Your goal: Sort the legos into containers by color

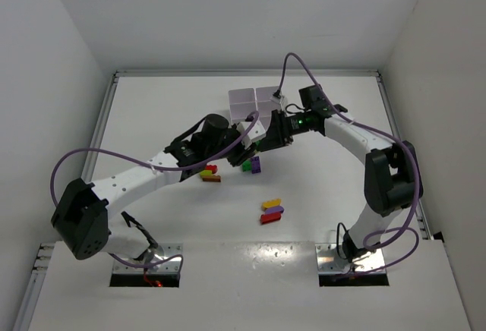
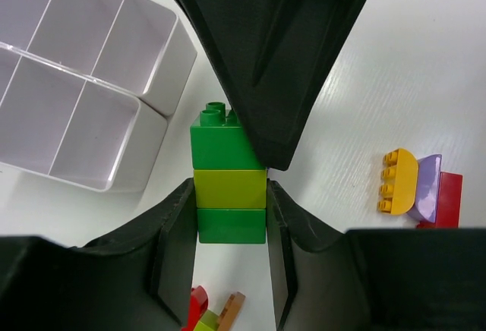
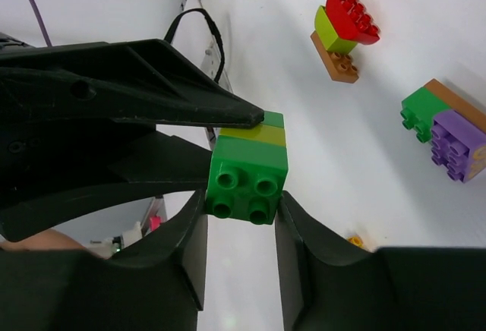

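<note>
A stack of three legos, green, lime, green (image 2: 229,183), hangs above the table between both grippers. My left gripper (image 2: 229,198) is shut on its lower end, its fingers (image 2: 176,240) against the lime and bottom green bricks. My right gripper (image 3: 241,203) is shut on the studded top green brick (image 3: 249,171). In the top view the left gripper (image 1: 243,143) and the right gripper (image 1: 263,140) meet just in front of the white compartment tray (image 1: 244,102). The tray (image 2: 144,115) also shows at the upper left of the left wrist view, and the cells seen there hold nothing.
A red, lime and brown cluster (image 1: 209,173) lies on the table, also in the right wrist view (image 3: 343,33). A green, purple and brown cluster (image 1: 252,165) lies beside it. A yellow, purple and red cluster (image 1: 271,211) lies nearer the arm bases.
</note>
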Motion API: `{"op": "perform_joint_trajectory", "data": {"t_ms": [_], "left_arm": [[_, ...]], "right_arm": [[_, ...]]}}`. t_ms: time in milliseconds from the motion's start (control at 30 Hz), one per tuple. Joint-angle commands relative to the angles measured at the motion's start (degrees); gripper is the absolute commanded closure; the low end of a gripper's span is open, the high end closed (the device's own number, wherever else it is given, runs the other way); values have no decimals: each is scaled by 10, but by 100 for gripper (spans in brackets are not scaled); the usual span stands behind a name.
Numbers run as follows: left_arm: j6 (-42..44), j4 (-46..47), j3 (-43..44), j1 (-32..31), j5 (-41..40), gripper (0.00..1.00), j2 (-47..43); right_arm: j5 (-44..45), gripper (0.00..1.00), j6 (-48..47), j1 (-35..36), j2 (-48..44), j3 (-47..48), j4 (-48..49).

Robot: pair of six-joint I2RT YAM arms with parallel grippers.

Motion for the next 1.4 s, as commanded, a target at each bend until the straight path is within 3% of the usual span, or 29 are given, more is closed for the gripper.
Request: {"op": "perform_joint_trajectory", "data": {"t_ms": [0,133,167,267,400,600,800,900,1033,1133,1367], "left_arm": [[0,28,25,-6,3,94,-2],[0,28,20,-11,3,84,-2],[-6,28,20,-11,3,71,-2],[-21,28,8,-11,3,46,-7],[-28,28,-4,-11,3,39,-13],[-16,28,-4,-11,-3,39,-13],[-11,15,-10,-11,-3,45,-13],[-6,15,-16,-11,-3,53,-13],[6,15,-22,-11,-3,76,-13],[6,10,-27,-11,-15,86,-13],[18,-31,-74,25,-26,90,-86]], "right_arm": [[-27,74,0,6,1,17,25],[-27,90,12,6,1,17,45],[-27,93,18,6,1,17,51],[-34,100,23,-5,1,24,51],[-40,100,23,-10,-9,24,56],[-45,100,23,-10,-15,24,56],[-50,100,18,-20,-20,19,51],[-50,100,18,-26,-25,8,51],[-50,100,18,-26,-30,8,51],[-44,100,4,-31,-30,2,45],[-28,100,-15,-78,-30,2,22]]}}
